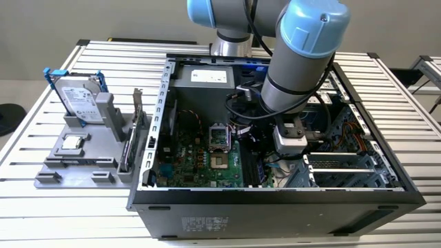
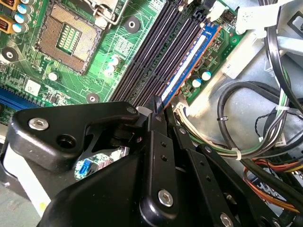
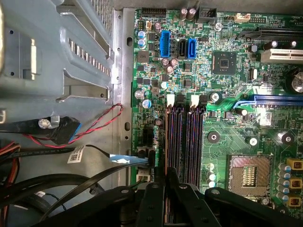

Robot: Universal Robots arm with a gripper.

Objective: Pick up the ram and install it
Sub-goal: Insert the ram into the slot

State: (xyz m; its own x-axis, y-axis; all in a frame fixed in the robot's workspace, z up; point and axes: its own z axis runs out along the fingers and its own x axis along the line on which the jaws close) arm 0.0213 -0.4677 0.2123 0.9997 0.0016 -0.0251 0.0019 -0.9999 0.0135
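Observation:
The ram is a long blue board with an orange edge. It stands on edge in the outermost of the black memory slots on the green motherboard. In the first wrist view the ram runs up from between my fingers along the slot nearest the case's metal wall. My gripper is shut on the middle of the ram, its black fingers pressed to both faces. In the exterior view the gripper reaches down inside the open computer case, just above the slots.
The empty processor socket lies beside the slots. Bundled cables and a red-black wire crowd the metal bay side. Outside the case, a grey holder carries a hard drive and an upright expansion card.

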